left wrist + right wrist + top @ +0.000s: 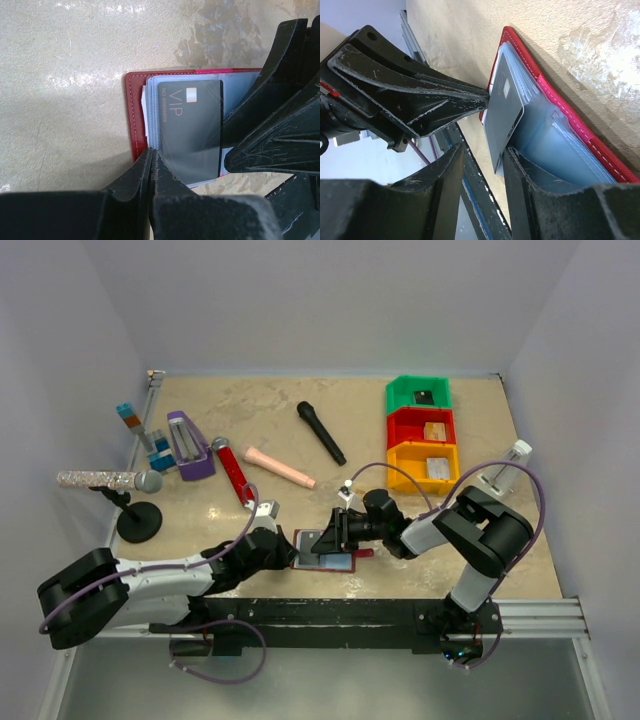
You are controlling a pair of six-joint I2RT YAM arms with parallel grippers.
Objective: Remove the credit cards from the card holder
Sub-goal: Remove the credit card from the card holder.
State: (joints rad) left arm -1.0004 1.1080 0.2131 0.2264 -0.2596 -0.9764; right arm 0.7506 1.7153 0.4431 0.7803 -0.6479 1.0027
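Note:
The dark red card holder [326, 552] lies open on the table near the front edge, its pale grey-blue sleeves [555, 145] up. A black card [192, 125] marked VIP sticks partly out of a sleeve. My left gripper [151, 152] is shut on the holder's left edge [134, 115], pinching the sleeves there. My right gripper [482, 160] is open around the card's [504, 115] free end; the card lies against one finger [522, 170] and apart from the other. In the top view the left gripper [290, 552] and right gripper [335, 532] meet over the holder.
Green [419, 396], red [421, 427] and yellow [422, 466] bins stand at the back right, each with a card inside. A black microphone [321, 432], a red microphone [232, 470], a pink stick [280, 467] and a purple stand [188, 447] lie behind. The table's front rail [350, 610] is close.

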